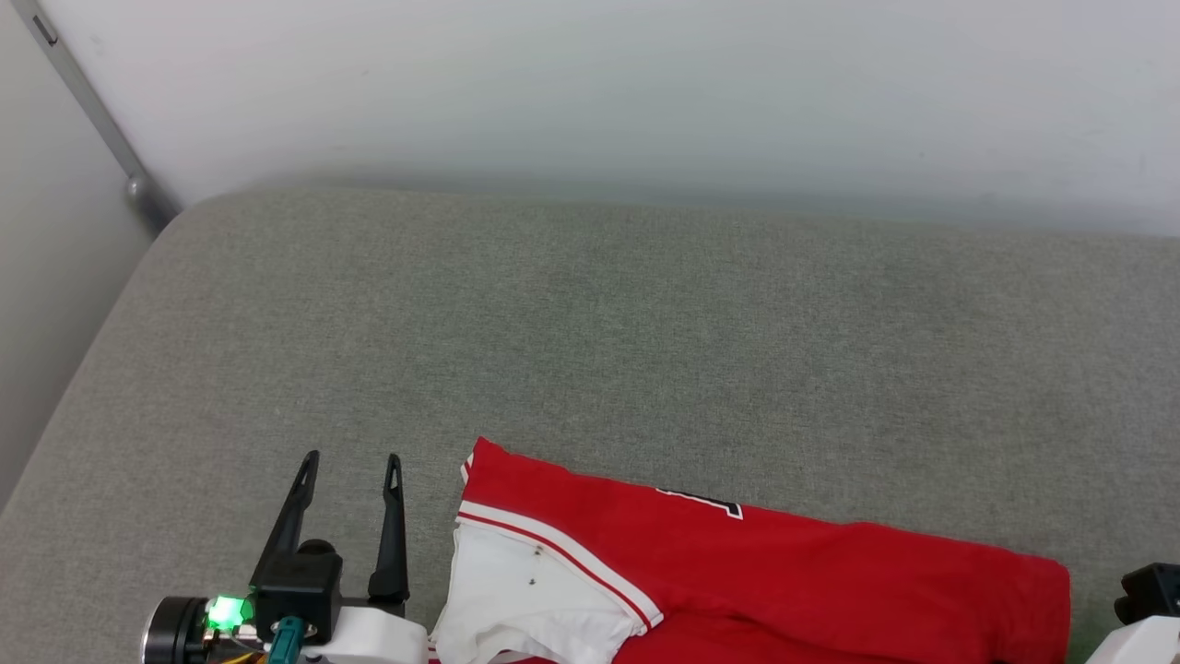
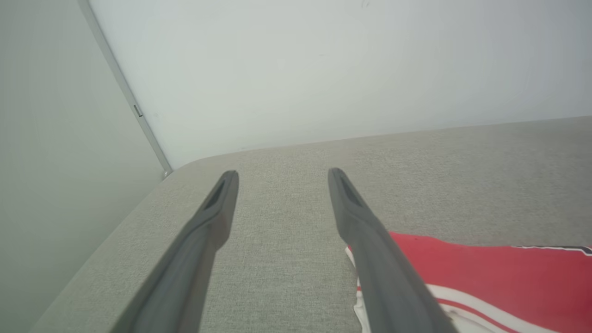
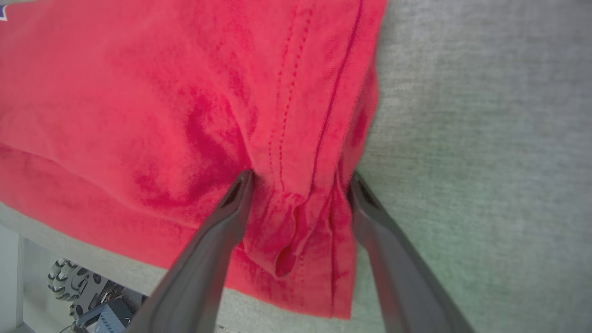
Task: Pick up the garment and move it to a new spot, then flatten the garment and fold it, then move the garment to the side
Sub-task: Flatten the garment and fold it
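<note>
Two wide-open grippers hold nothing: right gripper straddles the garment at its bunched hem on the grey cushion, left gripper hangs beside it, so closing now might lift it lopsided.

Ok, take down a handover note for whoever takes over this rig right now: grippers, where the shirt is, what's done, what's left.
Left gripper: open, empty, over the grey cushion just left of the garment, by its white sleeve.
Right gripper: open, fingers astride a bunched bit of the garment's hemmed edge, not clamped.
Garment: at the cushion's near edge, seemingly doubled over.
Done: looks at least partly folded; how far, I cannot tell.
Left: flatten and finish folding if needed, then move it aside.
</note>
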Available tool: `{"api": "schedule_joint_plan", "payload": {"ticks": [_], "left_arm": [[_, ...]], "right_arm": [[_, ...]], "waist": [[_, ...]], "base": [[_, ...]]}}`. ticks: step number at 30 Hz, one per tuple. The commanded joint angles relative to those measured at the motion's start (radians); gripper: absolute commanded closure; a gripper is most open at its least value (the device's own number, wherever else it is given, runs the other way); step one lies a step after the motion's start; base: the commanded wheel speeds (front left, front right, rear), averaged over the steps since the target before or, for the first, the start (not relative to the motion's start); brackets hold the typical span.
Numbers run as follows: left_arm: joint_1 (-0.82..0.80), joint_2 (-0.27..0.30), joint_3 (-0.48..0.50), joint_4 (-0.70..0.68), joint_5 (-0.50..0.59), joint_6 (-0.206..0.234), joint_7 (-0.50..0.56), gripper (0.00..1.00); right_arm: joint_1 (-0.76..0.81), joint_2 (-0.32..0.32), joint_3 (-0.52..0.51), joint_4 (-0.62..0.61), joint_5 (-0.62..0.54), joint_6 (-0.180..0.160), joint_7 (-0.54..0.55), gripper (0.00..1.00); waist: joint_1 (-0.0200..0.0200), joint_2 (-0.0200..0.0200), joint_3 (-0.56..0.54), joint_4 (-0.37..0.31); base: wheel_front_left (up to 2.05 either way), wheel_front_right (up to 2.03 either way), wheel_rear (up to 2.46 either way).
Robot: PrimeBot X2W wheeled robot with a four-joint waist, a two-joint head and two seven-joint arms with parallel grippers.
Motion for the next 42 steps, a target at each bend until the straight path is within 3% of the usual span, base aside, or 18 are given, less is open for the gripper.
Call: {"api": "schedule_joint_plan", "payload": {"ticks": [1,2,3,13,22,30,34,42], "left_arm": [[0.024,-0.020,0.023,0.006,0.024,-0.010,-0.004,0.00],[0.034,-0.031,0.046,0.012,0.038,-0.019,-0.004,0.00],[0.042,-0.047,0.065,0.016,0.050,-0.025,-0.004,0.00],[0.137,-0.150,0.192,0.004,0.183,-0.116,-0.003,0.00],[0.178,-0.209,0.242,0.007,0.260,-0.196,-0.003,0.00],[0.198,-0.243,0.276,0.018,0.305,-0.240,-0.003,0.00],[0.206,-0.254,0.293,0.025,0.322,-0.259,-0.003,0.00],[0.206,-0.285,0.329,0.026,0.324,-0.298,-0.003,0.00]], "right_arm": [[0.019,0.061,0.063,0.013,0.009,0.010,0.044,0.18],[0.013,0.061,0.064,0.012,0.012,0.011,0.050,0.68],[0.005,0.060,0.062,0.011,0.012,0.011,0.048,1.00],[-0.018,-0.025,-0.007,-0.038,0.012,0.006,0.009,1.00],[0.019,-0.115,-0.108,-0.030,0.027,0.004,0.044,1.00],[0.076,-0.187,-0.221,-0.014,0.003,0.004,0.093,1.00],[0.092,-0.184,-0.230,-0.097,-0.009,0.005,0.114,1.00],[0.094,-0.142,-0.172,-0.383,-0.031,0.005,0.141,1.00]], "waist": [[0.0001,0.0000,-0.002,0.002],[0.0001,0.0000,-0.004,0.002],[0.0001,0.0000,-0.006,0.003],[0.0001,0.0000,-0.051,-0.007],[0.0001,0.0000,-0.070,-0.023],[0.0001,0.0000,-0.078,-0.029],[0.0001,0.0000,-0.081,-0.032],[0.0001,0.0000,-0.079,-0.029]], "base": [[0.00,0.00,0.00],[0.00,0.00,0.00],[0.00,0.00,0.00],[0.00,0.00,0.00],[0.00,0.00,0.00],[0.00,0.00,0.00],[0.00,0.00,0.00],[0.00,0.00,0.00]]}}
